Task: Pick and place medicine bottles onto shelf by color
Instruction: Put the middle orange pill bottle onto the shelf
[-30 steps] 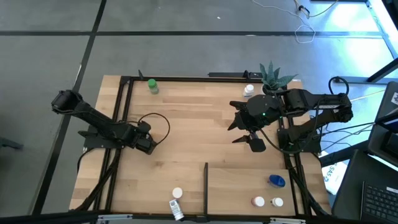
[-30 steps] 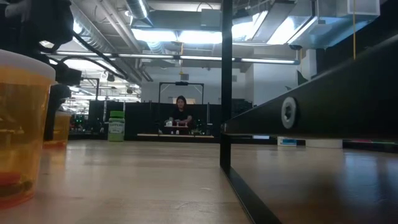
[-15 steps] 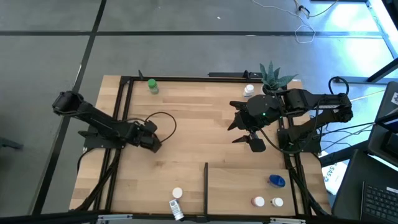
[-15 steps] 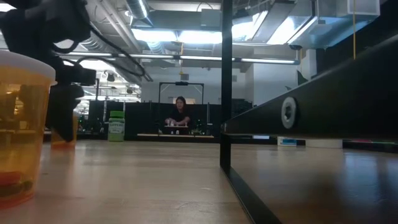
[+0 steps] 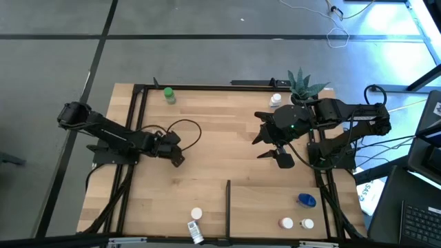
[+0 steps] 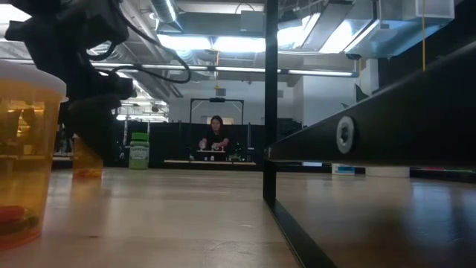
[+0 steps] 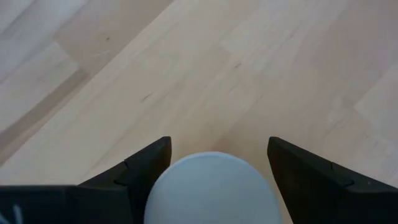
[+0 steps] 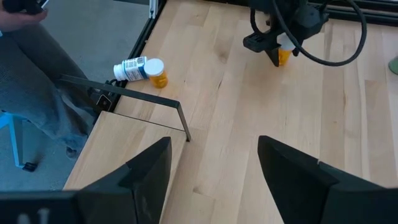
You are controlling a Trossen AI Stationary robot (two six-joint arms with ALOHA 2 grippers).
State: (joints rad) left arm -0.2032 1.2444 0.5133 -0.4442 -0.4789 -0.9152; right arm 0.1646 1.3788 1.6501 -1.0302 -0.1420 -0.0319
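Grey floor (image 5: 207,41), ceiling strip lights (image 6: 223,43)

Potted plant (image 5: 301,85) at table's (image 5: 207,158) far right corner. Laptop (image 5: 420,219) right of table. Cables (image 5: 337,31) on grey floor (image 5: 207,41). Person (image 6: 216,134) seated far back.

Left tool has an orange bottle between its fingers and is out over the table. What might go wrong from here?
1. The left tool grips the orange bottle only near its white cap; it may tilt or slip.
2. The divider bar stands upright on the way to the front; a low carry might clip it.
3. The lying bottle may roll if nudged.
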